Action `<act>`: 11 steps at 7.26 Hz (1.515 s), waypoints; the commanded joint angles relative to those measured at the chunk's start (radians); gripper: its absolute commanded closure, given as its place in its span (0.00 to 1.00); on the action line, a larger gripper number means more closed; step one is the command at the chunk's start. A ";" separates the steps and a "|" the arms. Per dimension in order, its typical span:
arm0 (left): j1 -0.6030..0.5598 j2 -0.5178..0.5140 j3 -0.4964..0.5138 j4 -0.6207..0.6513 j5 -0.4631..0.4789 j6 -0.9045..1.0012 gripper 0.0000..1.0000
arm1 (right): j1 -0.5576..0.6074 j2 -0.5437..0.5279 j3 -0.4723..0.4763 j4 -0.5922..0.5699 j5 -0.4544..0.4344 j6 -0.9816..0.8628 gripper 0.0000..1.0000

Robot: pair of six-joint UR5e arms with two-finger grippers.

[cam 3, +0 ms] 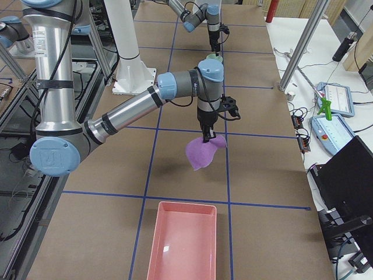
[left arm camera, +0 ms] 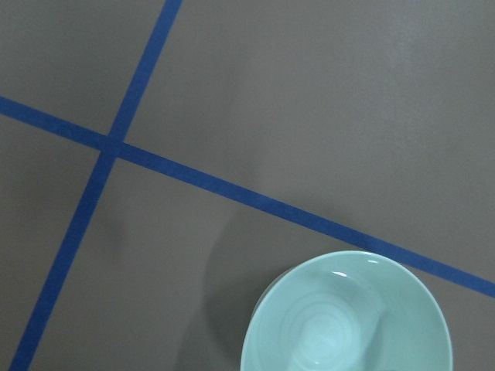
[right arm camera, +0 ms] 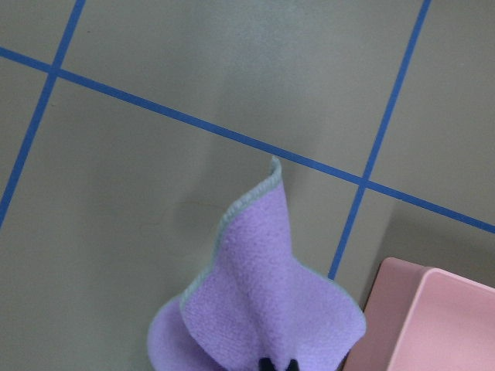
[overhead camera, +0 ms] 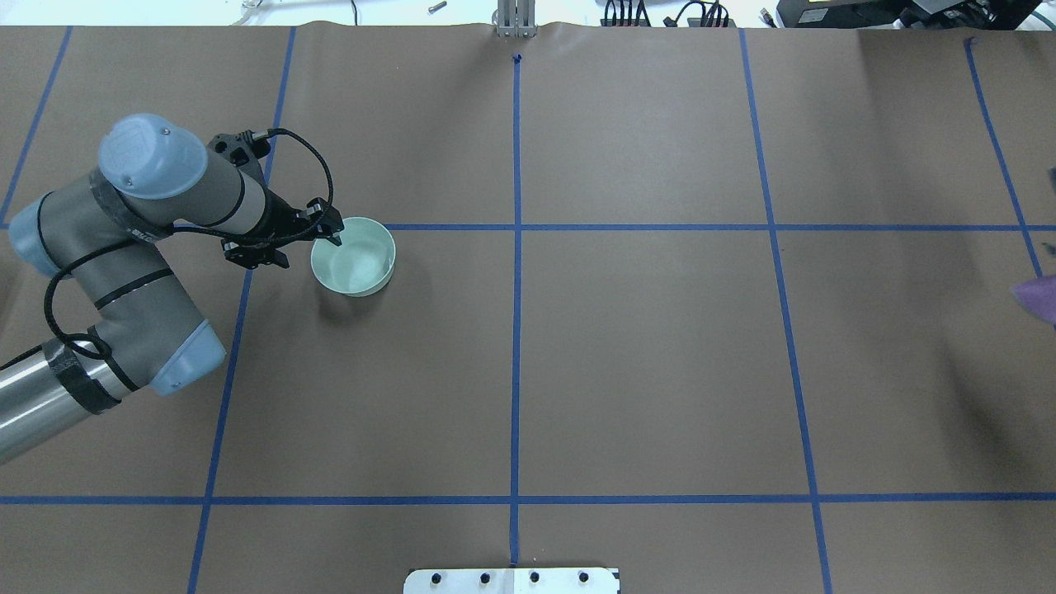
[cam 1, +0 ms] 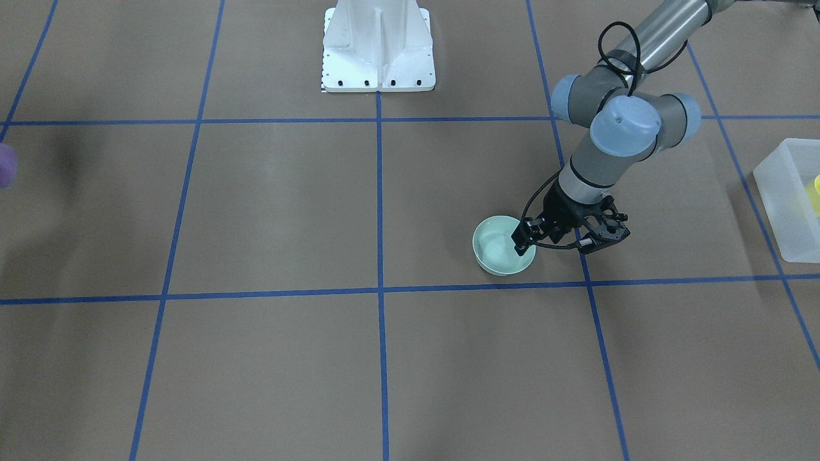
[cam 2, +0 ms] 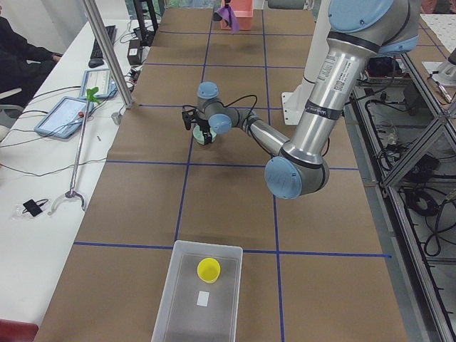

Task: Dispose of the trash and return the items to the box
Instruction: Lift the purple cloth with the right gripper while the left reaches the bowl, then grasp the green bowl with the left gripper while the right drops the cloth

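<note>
Right gripper [cam 3: 206,139] pinches purple cloth [cam 3: 201,155]; overhead shows only its corner.

Left hand [cam 1: 520,243] angled down, right hand [cam 3: 206,139] clamped.

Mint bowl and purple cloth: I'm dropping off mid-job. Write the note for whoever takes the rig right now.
Left gripper: jaws look open, one finger inside the mint bowl rim; the bowl looks to be resting on the table.
Right gripper: shut on the purple cloth, which hangs above the table, short of the pink tray.
Done: yellow cup sits in the translucent box.
Left: close on the bowl and carry it, likely to the box; release the cloth, probably into the tray.
</note>
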 commanded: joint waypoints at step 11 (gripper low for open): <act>-0.168 -0.059 -0.204 0.274 -0.232 0.024 1.00 | 0.398 -0.122 -0.588 0.390 -0.118 -0.494 1.00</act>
